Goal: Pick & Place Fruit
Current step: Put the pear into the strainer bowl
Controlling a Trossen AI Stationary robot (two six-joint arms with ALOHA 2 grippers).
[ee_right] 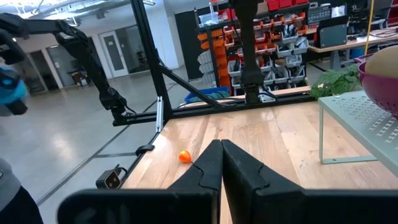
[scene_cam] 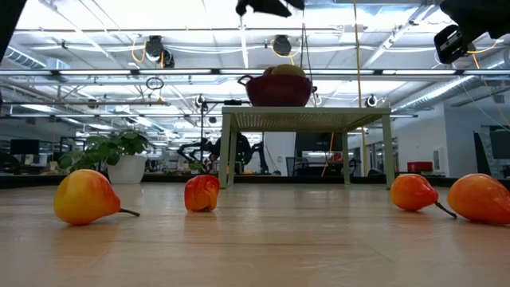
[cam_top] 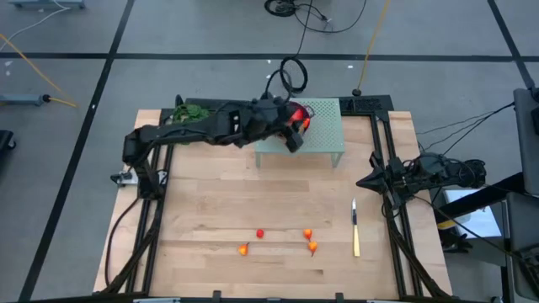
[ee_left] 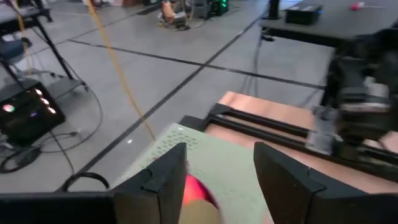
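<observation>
Nearest the front edge of my bench lie four small pieces of fruit. Seen from above, one orange-red piece sits furthest left, a small red one just beyond it, and two more orange-red pieces close together to the right. From bench height they show as pear-like shapes with short stems, the red one standing between them. A slim yellowish knife lies to the right of the fruit, well apart from it.

My right end effector rests at the right edge of the bench, its fingers pressed together and holding nothing.

Further back stands a pale green perforated stand on four legs. On top of it sits a dark red bowl with a brownish-green fruit showing above its rim. My left end effector hangs over that bowl, fingers partly spread with a clear gap between them; nothing is gripped, and the bowl's red shows below the gap. A leafy green plant in a white pot stands at the far left corner of the bench, beside my left arm.
</observation>
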